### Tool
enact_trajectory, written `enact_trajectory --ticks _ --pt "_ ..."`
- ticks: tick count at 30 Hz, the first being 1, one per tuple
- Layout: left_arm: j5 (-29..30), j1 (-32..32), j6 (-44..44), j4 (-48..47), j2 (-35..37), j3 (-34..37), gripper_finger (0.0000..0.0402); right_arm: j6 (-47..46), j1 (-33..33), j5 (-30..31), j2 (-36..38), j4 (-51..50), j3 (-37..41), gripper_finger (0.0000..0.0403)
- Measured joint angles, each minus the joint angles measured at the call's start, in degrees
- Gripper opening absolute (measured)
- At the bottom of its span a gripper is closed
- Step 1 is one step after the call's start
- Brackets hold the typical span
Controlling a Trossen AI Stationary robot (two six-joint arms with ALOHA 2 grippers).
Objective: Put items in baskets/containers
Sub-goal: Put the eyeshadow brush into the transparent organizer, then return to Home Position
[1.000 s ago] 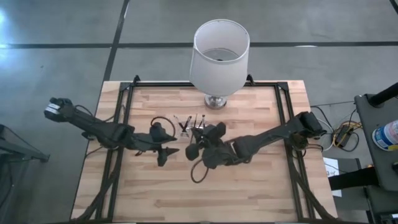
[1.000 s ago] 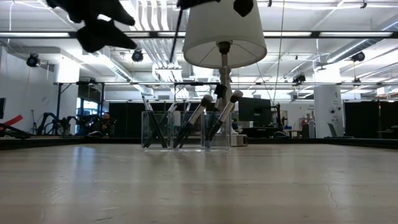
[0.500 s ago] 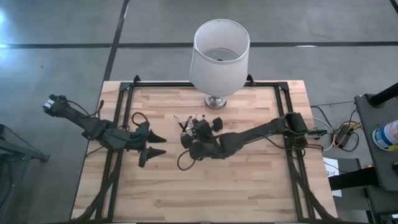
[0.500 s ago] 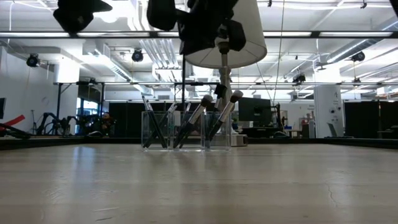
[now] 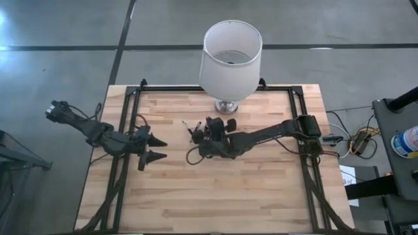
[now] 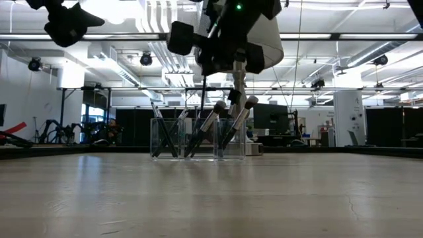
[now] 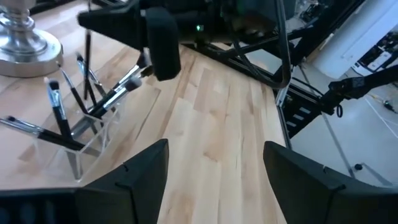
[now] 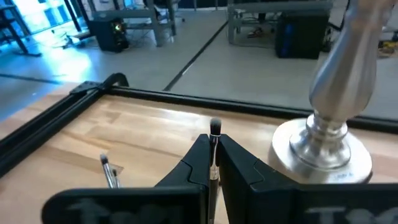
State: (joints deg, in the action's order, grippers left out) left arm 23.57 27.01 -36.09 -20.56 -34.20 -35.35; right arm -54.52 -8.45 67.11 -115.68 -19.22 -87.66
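Wooden table (image 5: 261, 189): one clear holder (image 6: 198, 139), one brush (image 8: 214, 149) pinched by right gripper (image 8: 213, 163)

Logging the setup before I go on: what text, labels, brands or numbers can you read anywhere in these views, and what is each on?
No text can be read in any view.
White container with a blue label, beside the table: print too small to read.
Lamp base: a faint mark on its rim, too blurred to read.
Brushes and clear holder: no markings visible.

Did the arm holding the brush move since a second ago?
Yes. In the high view the right gripper, shut on a brush, has slid toward the lamp and over the clear holder.
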Motion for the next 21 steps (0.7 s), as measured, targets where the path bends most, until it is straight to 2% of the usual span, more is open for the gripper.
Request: enact_trajectory --ticks 9,21 --pt "-0.1 0.0 1.5 -7.0 7.1 0.0 0.0255 0.6 0.1 -3.2 0.0 6.6 6.1 0.0018" --pt "0.0 0.0 0.0 -9.2 11.1 0.0 0.0255 2.0 -0.1 -7.2 0.2 6.2 6.4 0.0100"
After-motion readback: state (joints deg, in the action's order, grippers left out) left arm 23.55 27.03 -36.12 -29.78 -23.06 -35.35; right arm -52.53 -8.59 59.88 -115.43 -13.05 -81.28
